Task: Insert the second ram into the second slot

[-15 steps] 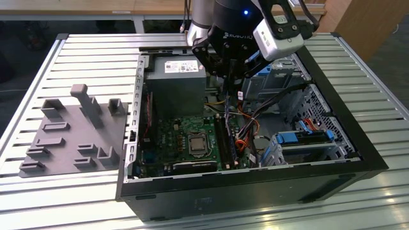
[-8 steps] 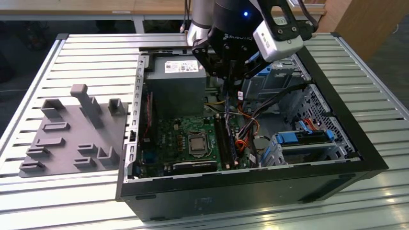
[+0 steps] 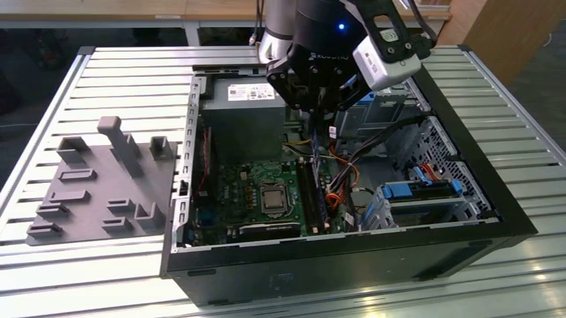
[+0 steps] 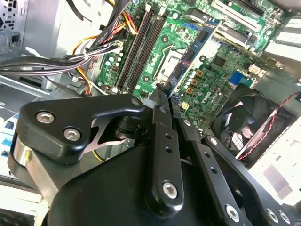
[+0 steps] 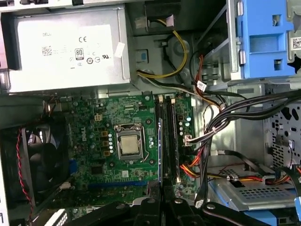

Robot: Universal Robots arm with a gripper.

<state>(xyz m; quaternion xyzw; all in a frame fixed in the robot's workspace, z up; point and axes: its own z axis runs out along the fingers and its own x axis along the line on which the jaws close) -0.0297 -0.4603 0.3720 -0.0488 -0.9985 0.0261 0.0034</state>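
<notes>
My gripper [image 3: 315, 122] hangs inside the open computer case [image 3: 460, 232], shut on the second ram [image 5: 160, 146]. The ram is a thin dark blue stick, seen edge-on in the first wrist view and as a long blue strip [image 4: 195, 52] in the second wrist view. It points down from the fingertips [image 4: 160, 101] and hangs above the green motherboard [image 5: 94, 132], not touching it. The long black memory slots [image 5: 168, 136] run parallel to the stick, right beside its line. I cannot tell which slot is the second slot, or whether any slot holds a stick.
A grey power supply [image 5: 66, 47] sits at the case's far end. The processor socket [image 5: 128, 143] lies beside the slots, with a fan [image 4: 249, 122] further off. Cable bundles [image 5: 211, 127] and blue drive bays [image 5: 263, 37] crowd the other side. A grey fixture plate [image 3: 97, 179] lies outside the case.
</notes>
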